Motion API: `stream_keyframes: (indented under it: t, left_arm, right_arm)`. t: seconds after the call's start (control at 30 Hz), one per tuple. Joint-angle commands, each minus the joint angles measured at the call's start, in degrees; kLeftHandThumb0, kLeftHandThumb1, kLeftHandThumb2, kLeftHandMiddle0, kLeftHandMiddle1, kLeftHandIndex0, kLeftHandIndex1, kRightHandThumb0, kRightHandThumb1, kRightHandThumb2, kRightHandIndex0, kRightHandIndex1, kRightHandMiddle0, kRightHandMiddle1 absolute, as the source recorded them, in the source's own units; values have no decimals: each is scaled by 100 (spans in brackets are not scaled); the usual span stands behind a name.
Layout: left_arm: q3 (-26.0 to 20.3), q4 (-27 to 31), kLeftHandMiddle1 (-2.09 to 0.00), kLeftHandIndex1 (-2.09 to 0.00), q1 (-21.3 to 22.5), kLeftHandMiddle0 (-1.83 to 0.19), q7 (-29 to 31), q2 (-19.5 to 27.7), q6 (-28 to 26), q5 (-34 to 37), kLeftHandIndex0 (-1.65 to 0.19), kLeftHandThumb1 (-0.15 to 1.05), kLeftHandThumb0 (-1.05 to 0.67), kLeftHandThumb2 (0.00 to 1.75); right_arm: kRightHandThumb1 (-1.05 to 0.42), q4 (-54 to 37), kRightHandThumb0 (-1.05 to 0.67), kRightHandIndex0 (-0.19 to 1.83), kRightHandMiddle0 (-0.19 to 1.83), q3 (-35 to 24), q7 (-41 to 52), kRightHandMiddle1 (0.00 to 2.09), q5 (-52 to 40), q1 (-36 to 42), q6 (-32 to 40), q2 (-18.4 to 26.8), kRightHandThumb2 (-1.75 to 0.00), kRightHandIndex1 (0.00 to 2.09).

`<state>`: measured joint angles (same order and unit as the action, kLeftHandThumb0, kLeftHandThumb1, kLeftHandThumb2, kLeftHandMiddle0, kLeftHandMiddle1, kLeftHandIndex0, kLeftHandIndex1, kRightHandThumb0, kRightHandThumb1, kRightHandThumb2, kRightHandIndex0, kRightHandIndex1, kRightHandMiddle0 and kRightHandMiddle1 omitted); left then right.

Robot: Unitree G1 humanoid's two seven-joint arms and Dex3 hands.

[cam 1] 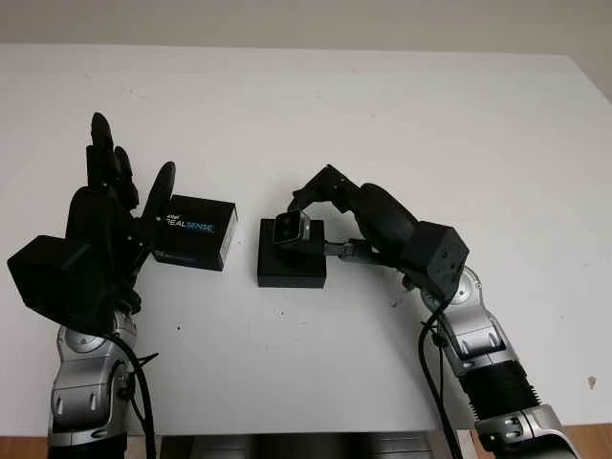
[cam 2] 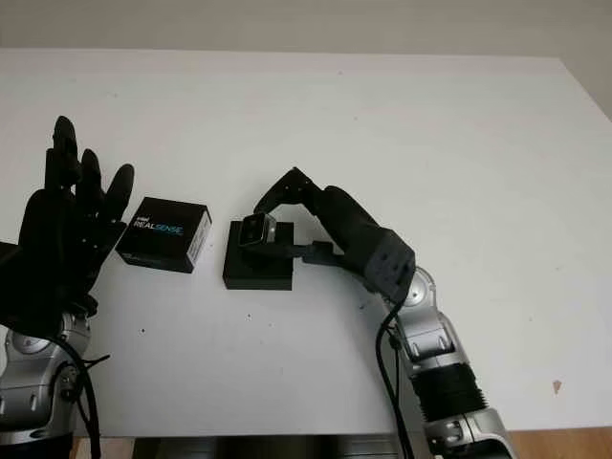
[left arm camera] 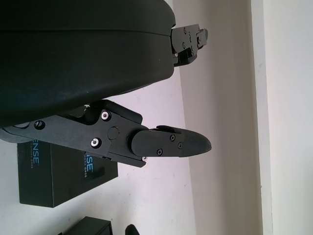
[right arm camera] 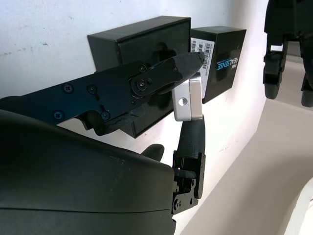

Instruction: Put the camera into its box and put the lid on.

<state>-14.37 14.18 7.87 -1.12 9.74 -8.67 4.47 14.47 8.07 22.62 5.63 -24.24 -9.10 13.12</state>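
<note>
Step in hand: placing the camera. The right hand (cam 1: 304, 212) is clamped on the small silver camera (cam 1: 291, 228), holding it over the open black box (cam 1: 291, 256), which sits near the middle of the white tabletop (cam 1: 402, 115). Whether the camera touches the box floor cannot be told. The lid (cam 1: 196, 230), printed REALSENSE, lies just beside the box, toward the tabletop's left edge. The left hand (cam 1: 113, 206) is raised next to the lid, open and holding nothing. Judgement: the next move calls for lowering the camera squarely into the recess, then releasing; the lid follows.
</note>
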Motion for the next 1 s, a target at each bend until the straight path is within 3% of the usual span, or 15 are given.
stream_keyframes:
  t: [0.0, 0.97]
  left_arm:
    - [-15, 59, -6, -6, -37, 13, -18, 20, 13, -17, 15, 105, -49, 30]
    - [5, -49, -6, -5, -70, 14, 11, 39, 132, -34, 17, 105, -52, 31]
  right_arm:
    - [-103, -5, -51, -1, 33, 11, 21, 182, -6, -65, -11, 38, -6, 83]
    - [-105, 58, -53, -6, 31, 200, 127, 190, 41, -39, 98, -35, -7, 89]
